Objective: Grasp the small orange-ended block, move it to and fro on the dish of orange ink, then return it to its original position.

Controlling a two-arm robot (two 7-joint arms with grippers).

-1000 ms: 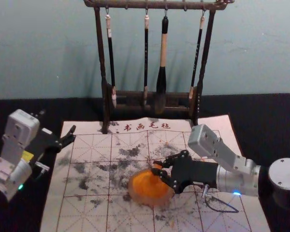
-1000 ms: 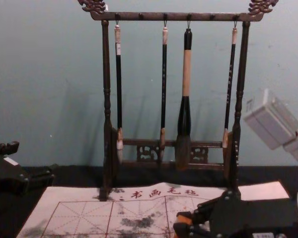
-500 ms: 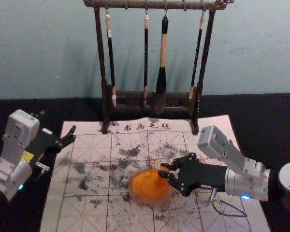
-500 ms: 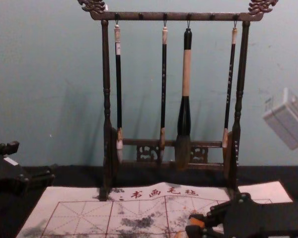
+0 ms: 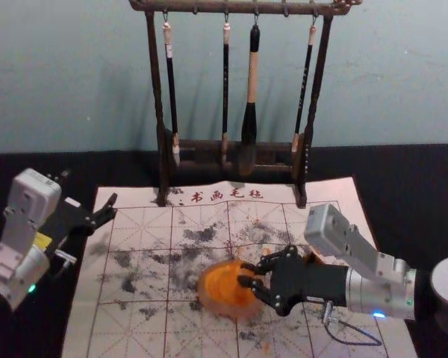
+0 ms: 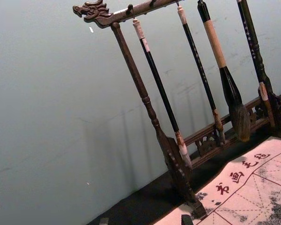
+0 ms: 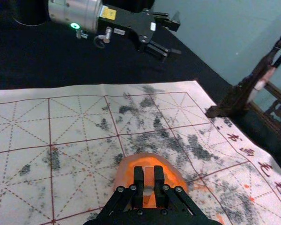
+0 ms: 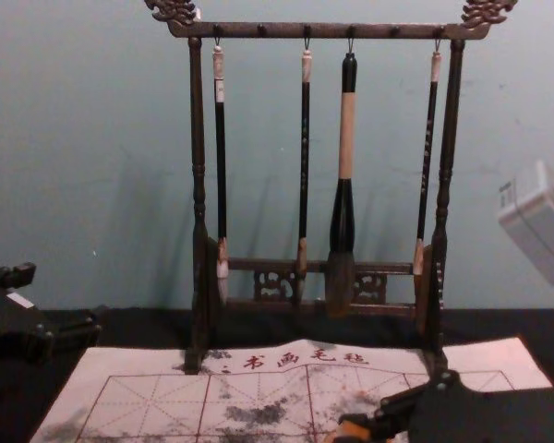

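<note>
Right gripper point(image 5: 246, 274) holding a small orange-ended block point(image 7: 149, 177) at the dish of orange ink point(image 5: 222, 289)

From where I operate, reading left to right: my left gripper point(image 5: 89, 192) is parked beyond the left edge of the mat point(image 5: 138, 224), above the black cloth point(image 5: 22, 164), its jaws spread wide apart and nothing between them.

The mat is pale, ruled with red squares and dashed diagonals, and blotched with dark ink smudges. Behind its far edge stands a dark wooden rack point(image 5: 156, 89) with carved ends, against a blue-green wall point(image 5: 75, 89). Four brushes point(image 5: 250, 112) hang from its top bar, tips down: two slim ones, then a thick one with a tan band, then another slim one. Red Chinese characters point(image 5: 226, 195) run along the mat's far edge, in front of the rack.

Nearer me, the dish sits on the mat, round, with bright orange inside a paler rim. My right gripper reaches in from the right, its tips over the right part of the dish. Its jaws are clamped on the block — orange, with a pale band across it — which is held over the dish. I cannot tell whether its lower end touches the ink.
</note>
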